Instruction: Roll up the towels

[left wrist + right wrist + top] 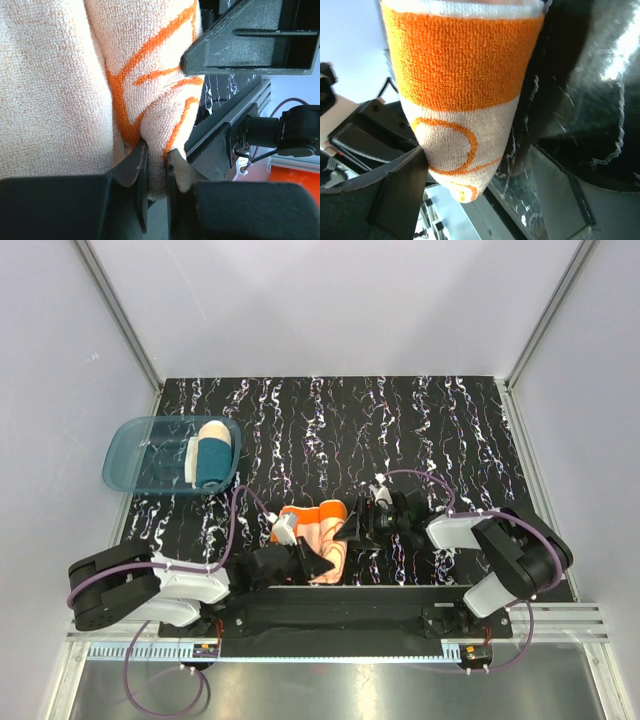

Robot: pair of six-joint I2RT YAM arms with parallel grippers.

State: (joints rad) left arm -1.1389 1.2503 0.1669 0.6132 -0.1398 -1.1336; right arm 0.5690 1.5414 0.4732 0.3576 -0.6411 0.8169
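The orange towel (322,527) lies bunched and partly rolled at the near middle of the black mat, cream side with orange lettering showing. My left gripper (308,560) is at its near end, and in the left wrist view the left gripper (157,162) is shut on a fold of the orange towel (60,90). My right gripper (352,527) is at the towel's right edge. In the right wrist view the right gripper (477,150) has the rolled end of the orange towel (460,65) between its fingers. The teal-blue towel (212,462) lies rolled in the tray.
A translucent blue plastic tray (130,468) stands at the far left of the mat. The black rail (340,605) that carries the arm bases runs along the near edge. White walls enclose the table on three sides.
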